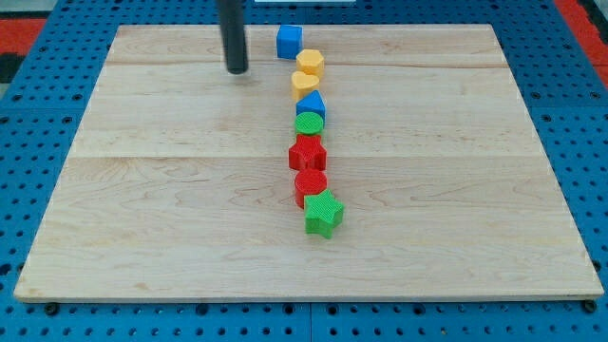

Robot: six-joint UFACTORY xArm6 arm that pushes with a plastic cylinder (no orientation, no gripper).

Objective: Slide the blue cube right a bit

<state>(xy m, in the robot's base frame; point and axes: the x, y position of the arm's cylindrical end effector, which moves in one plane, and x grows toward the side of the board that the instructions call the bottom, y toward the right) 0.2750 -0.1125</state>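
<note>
The blue cube [289,42] sits near the view's top edge of the wooden board [171,190], at the head of a column of blocks. My tip [237,69] is to the left of the blue cube and a little lower in the view, apart from it by about a block's width. The dark rod rises out of the view's top. Below the cube run a yellow hexagonal block [310,64], a yellow block [304,85], a second blue block [312,107], a green round block [309,123], a red star [307,154], a red round block [311,184] and a green star [323,214].
The column of blocks runs down the middle of the board, each touching or nearly touching its neighbour. A blue pegboard [38,190] surrounds the board on all sides. Red patches show at the view's top corners [19,28].
</note>
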